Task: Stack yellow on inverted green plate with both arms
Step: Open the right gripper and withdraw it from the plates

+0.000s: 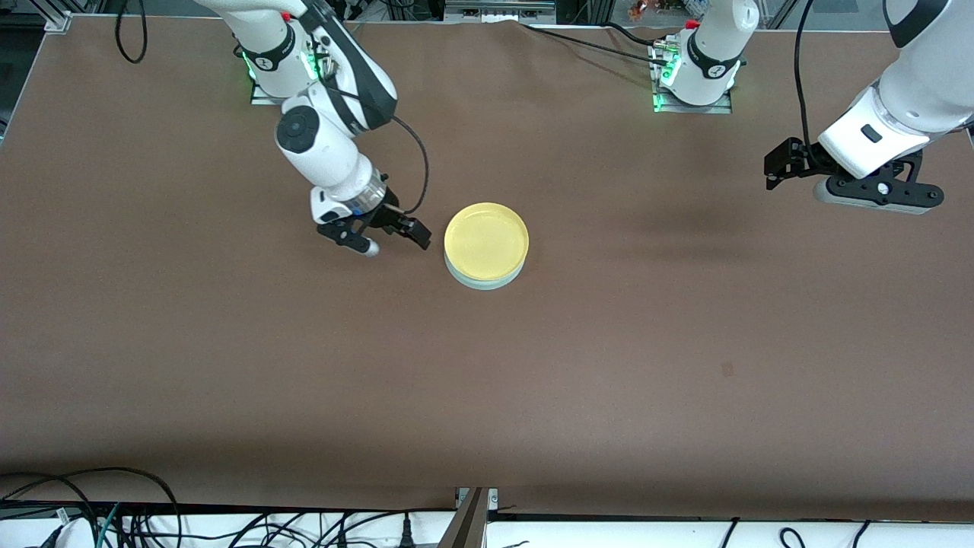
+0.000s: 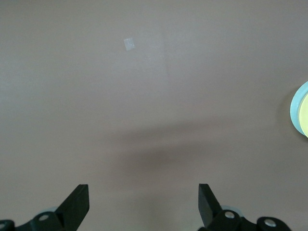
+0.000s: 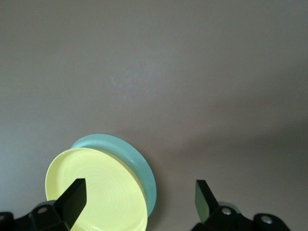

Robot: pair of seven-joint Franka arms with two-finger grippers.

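The yellow plate point(image 1: 486, 240) lies upright on top of the pale green plate point(image 1: 484, 284) at the middle of the table; only the green rim shows under it. My right gripper point(image 1: 392, 240) is open and empty, low beside the stack toward the right arm's end. In the right wrist view the yellow plate point(image 3: 103, 192) and the green plate point(image 3: 142, 166) lie just ahead of the open gripper point(image 3: 139, 197). My left gripper point(image 1: 778, 164) is open and empty, raised over bare table at the left arm's end. Its wrist view point(image 2: 143, 199) catches the stack's edge point(image 2: 303, 113).
The brown table cover point(image 1: 609, 342) lies bare around the stack. A small white tape patch point(image 2: 129, 44) sits on the table below the left gripper. Cables point(image 1: 114, 502) run along the table's edge nearest the front camera. The arm bases point(image 1: 692, 91) stand along the edge farthest from it.
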